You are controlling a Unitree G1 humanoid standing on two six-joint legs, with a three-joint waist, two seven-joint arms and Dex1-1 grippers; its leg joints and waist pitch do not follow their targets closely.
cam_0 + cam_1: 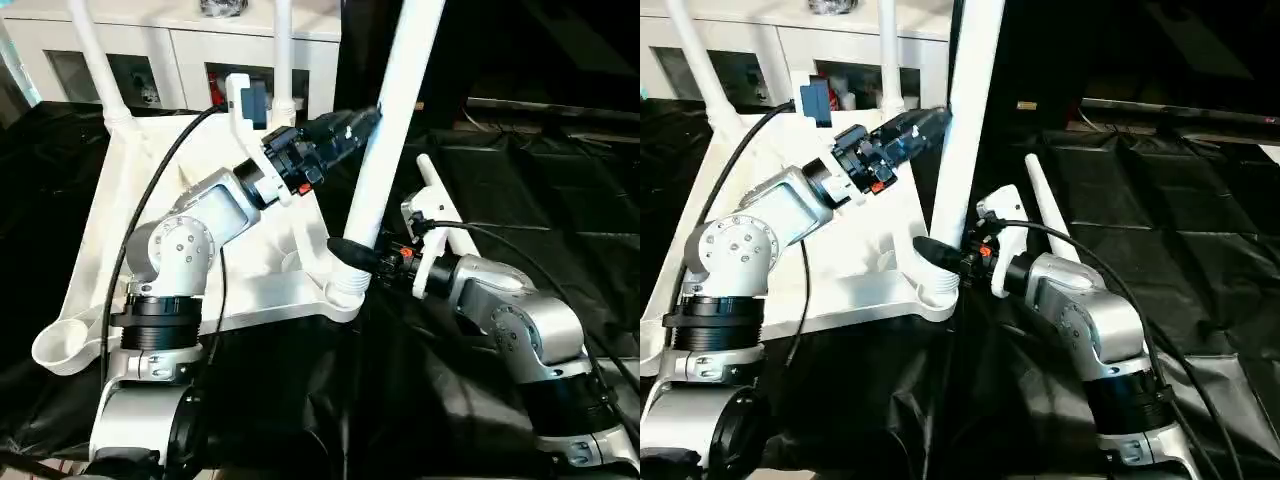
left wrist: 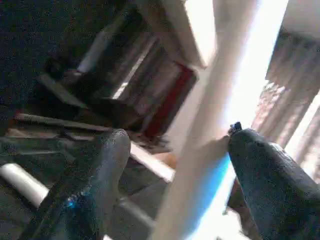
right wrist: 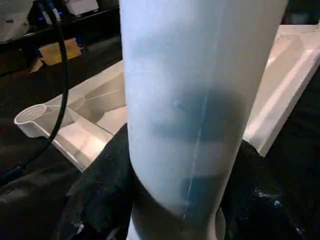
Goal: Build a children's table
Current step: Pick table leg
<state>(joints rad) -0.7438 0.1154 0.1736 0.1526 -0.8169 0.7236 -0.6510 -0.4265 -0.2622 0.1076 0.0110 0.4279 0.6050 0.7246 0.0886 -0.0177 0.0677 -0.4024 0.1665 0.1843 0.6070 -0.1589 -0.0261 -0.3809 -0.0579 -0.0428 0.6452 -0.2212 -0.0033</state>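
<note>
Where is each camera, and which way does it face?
Head eyes: look forward and down over both silver forearms at the tabletop and the upright leg.
Left wrist: looks along the left gripper, fingers either side of that leg.
Right wrist: looks along the right gripper, clamped low on the leg.
Shared: the leg.

Black cloth (image 1: 520, 170) covers the floor; a white glass-door cabinet (image 1: 180, 50) perhaps behind.

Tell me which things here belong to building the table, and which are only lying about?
Belonging to the job: tabletop; leg in the near socket; two legs at the far corners; loose leg.
Lying about: white cabinet; black cloth.
</note>
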